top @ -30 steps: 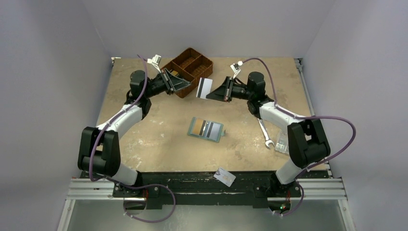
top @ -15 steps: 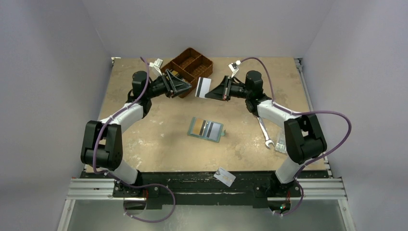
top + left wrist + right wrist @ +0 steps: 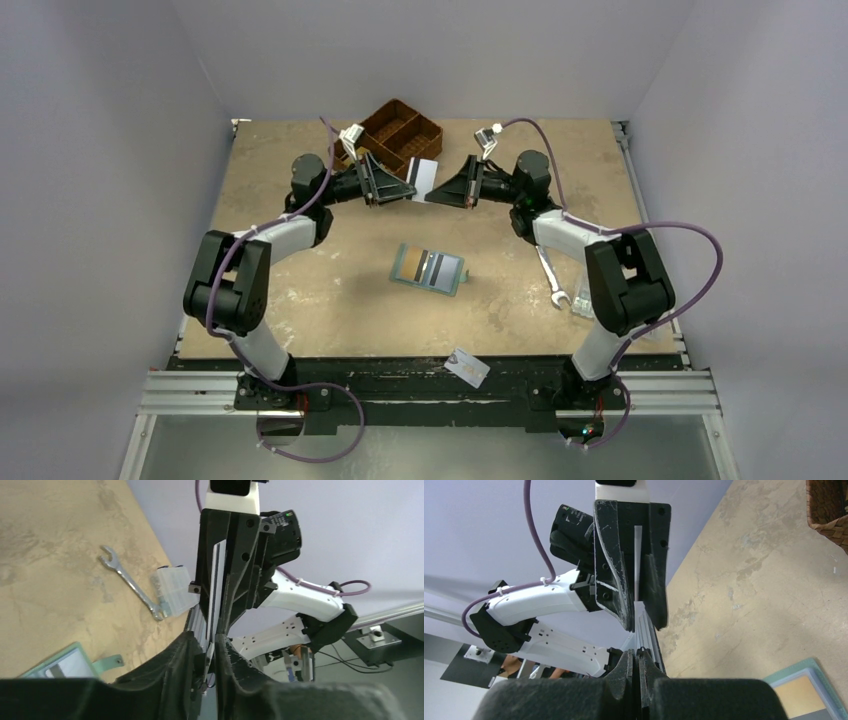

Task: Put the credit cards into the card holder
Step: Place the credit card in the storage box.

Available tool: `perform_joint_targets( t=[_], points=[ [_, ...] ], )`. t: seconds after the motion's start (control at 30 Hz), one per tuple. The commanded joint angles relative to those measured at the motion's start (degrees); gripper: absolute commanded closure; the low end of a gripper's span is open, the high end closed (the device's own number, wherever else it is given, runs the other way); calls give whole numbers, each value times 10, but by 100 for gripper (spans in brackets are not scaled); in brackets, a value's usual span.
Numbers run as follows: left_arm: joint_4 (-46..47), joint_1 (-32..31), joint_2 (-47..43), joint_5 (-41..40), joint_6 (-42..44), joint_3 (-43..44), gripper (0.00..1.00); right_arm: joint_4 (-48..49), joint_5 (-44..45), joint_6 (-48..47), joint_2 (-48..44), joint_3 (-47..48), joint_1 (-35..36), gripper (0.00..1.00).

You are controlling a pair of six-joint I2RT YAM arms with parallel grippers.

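Right gripper (image 3: pixel 433 196): clenched on the right edge of a white card (image 3: pixel 426 172); I see the card held on edge in the air, dark stripe facing the top camera.
Left gripper (image 3: pixel 409 191): nose to nose with the right one, its jaws standing either side of the same card's left edge. My left wrist view shows only a slim gap around the card, so I cannot tell whether they pinch it.
White card, place: raised above the far middle of the table (image 3: pixel 300 300), just near of the wicker basket (image 3: pixel 395 135), between the two grippers.
Card holder (image 3: pixel 432 268): lying open and flat at the middle of the table, well near of the grippers, a tan card with a dark stripe in its left half, a grey striped card in its right.
Second card (image 3: pixel 467 367): at the near edge, lying on the dark rail, apart from everything else.
Wrench (image 3: pixel 552 277): flat on the right side, beside the right arm.
Clear plastic box (image 3: pixel 585 295): just right of the wrench's near end.
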Motion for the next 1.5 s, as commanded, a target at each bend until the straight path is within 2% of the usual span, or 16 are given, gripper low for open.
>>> perform_joint_targets(
  t=[0.0, 0.1, 0.13, 0.17, 0.2, 0.27, 0.33, 0.4, 0.6, 0.7, 0.8, 0.87, 1.0, 1.1, 1.33, 1.47],
  points=[
    [193, 1, 26, 17, -118, -10, 81, 46, -18, 13, 3, 1, 0, 100],
    [255, 2, 41, 14, -156, -14, 100, 24, -11, -3, 3, 1, 0, 100],
    [238, 4, 39, 8, -145, -14, 100, -8, -4, -20, 1, 5, -1, 100],
    [200, 8, 34, 1, -119, -11, 100, -58, 7, -52, -4, 11, -5, 88],
    [141, 16, 27, -8, -80, -4, 100, -120, 28, -88, -13, 18, -9, 77],
    [-42, 39, 15, -38, 42, 38, 100, -278, 87, -195, -31, 42, -15, 55],
    [-249, 70, 22, -115, 177, 105, 100, -442, 150, -323, -36, 80, -16, 44],
    [-363, 93, 53, -178, 230, 165, 100, -549, 191, -381, -38, 92, -17, 41],
    [-482, 115, 196, -310, 242, 330, 100, -648, 252, -465, -99, 34, -16, 34],
    [-525, 116, 258, -317, 232, 397, 100, -688, 268, -482, -148, 0, -11, 30],
    [-534, 116, 287, -314, 216, 422, 100, -729, 285, -490, -196, -31, 5, 27],
    [-548, 116, 294, -329, 215, 428, 89, -745, 295, -483, -233, -53, 22, 26],
    [-576, 116, 294, -367, 227, 441, 56, -764, 308, -463, -276, -88, 60, 23],
    [-587, 116, 277, -387, 246, 450, 38, -782, 321, -457, -300, -107, 71, 22],
    [-690, 105, 181, -454, 343, 462, 34, -848, 328, -420, -335, -118, 101, 22],
    [-693, 66, 64, -446, 393, 354, 35, -866, 311, -385, -377, -166, 112, 21]
  ],
)
